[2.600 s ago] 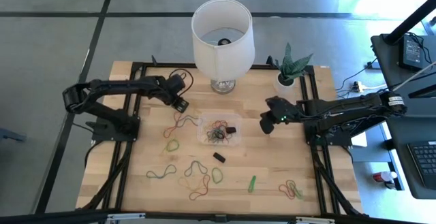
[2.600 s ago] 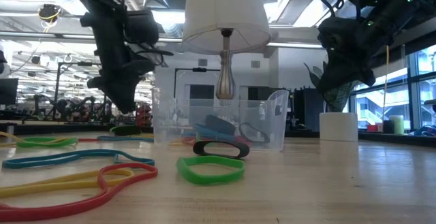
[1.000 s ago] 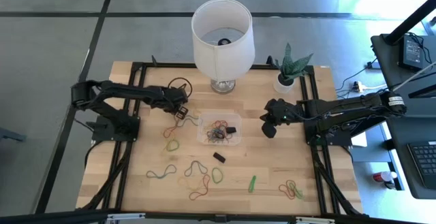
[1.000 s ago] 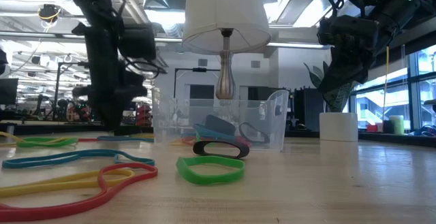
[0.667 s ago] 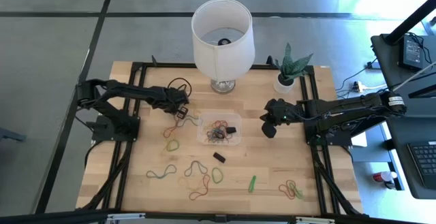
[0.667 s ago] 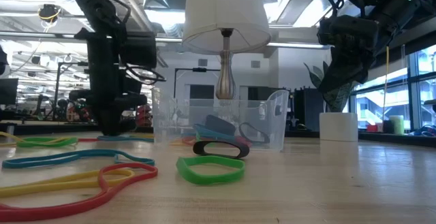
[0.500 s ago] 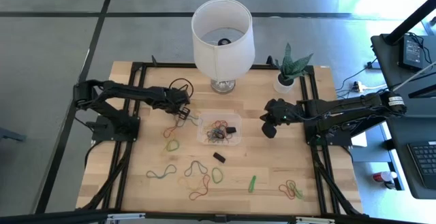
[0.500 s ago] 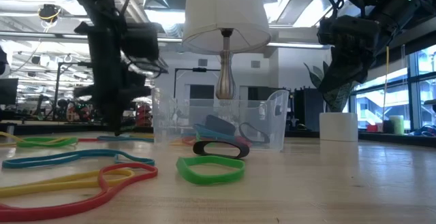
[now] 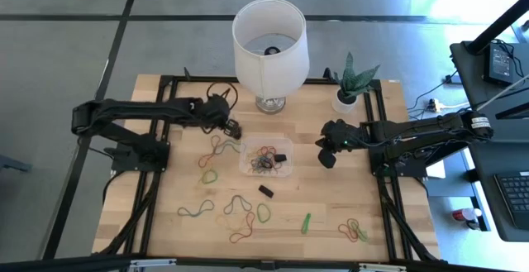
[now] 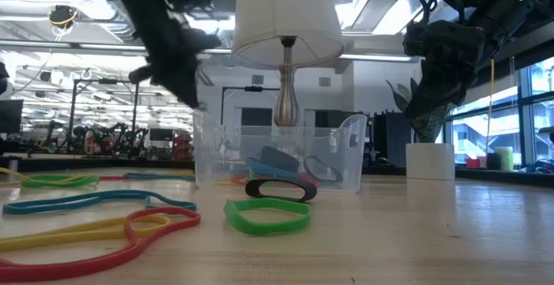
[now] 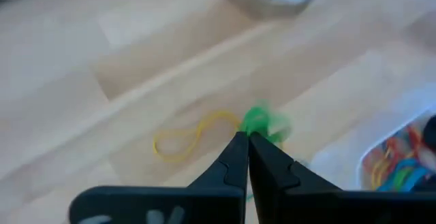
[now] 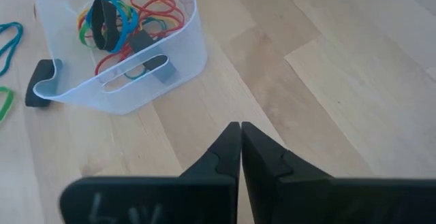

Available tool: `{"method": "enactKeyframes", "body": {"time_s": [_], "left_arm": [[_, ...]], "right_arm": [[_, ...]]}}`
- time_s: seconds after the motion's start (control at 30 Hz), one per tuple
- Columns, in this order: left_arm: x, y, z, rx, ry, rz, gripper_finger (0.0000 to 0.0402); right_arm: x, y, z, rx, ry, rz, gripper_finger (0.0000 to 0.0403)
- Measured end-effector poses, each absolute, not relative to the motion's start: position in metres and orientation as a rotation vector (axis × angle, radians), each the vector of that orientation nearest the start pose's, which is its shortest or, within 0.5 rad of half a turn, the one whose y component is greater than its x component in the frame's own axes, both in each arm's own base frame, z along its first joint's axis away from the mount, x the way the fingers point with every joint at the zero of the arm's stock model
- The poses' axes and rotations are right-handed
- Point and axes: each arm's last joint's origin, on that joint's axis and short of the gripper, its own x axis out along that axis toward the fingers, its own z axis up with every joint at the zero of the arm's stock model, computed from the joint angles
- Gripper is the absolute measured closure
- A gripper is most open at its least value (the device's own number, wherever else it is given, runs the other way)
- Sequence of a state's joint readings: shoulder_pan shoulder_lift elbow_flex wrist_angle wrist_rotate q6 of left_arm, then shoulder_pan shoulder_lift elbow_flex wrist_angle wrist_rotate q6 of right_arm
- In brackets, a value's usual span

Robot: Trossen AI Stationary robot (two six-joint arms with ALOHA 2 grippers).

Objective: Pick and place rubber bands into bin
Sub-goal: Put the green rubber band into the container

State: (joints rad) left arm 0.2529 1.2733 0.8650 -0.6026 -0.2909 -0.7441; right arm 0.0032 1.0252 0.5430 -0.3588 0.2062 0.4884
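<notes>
From above, the left hand point(image 9: 232, 129) hangs over the table point(image 9: 347, 191) just off the bin's point(image 9: 266, 158) left side, toward the far edge. The bin sits mid-table, a small clear tub holding a tangle of bands. The right hand point(image 9: 326, 154) waits just off the bin's other side. Loose rubber bands point(image 9: 240, 217) lie scattered toward the near edge, with a red and yellow clump point(image 9: 354, 228) near the near right corner. To do this step well, I'd carry the left hand fully over the bin's opening before letting go, low enough that a springy band cannot bounce off the rim.

At table height, the left hand point(image 10: 192, 94) is raised above the bin's point(image 10: 279, 156) rim on its left. A black band point(image 10: 279, 189) and a green band point(image 10: 267, 216) lie in front of the bin; blue, yellow and red loops point(image 10: 104, 216) sprawl nearer the camera.

From the left wrist, the fingers point(image 11: 246, 157) are pinched together on a green band point(image 11: 264, 123), blurred at the tips. A yellow band point(image 11: 187, 137) lies on the wood below, and the bin's corner point(image 11: 381, 157) shows close by.

From the right wrist, the right hand point(image 12: 240, 137) is closed with nothing in it, pointing at bare wood beside the bin point(image 12: 174, 50), whose bands are red, yellow, blue and black.
</notes>
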Motion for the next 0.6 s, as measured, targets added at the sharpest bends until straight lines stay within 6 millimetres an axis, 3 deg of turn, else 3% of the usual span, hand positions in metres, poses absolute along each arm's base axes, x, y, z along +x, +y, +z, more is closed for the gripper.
{"method": "enactKeyframes", "body": {"time_s": [0.2,0.37,0.6], "left_arm": [[0.230,0.069,0.247,-0.615,0.707,0.883,0.0399],[0.240,0.061,0.253,-0.657,0.674,0.690,0.0399],[0.263,0.032,0.259,-0.585,0.576,0.469,0.0399]], "right_arm": [[0.192,-0.005,0.197,0.368,0.771,-0.390,0.0385],[0.192,-0.005,0.197,0.368,0.772,-0.390,0.0385],[0.192,-0.005,0.197,0.368,0.771,-0.390,0.0385]]}}
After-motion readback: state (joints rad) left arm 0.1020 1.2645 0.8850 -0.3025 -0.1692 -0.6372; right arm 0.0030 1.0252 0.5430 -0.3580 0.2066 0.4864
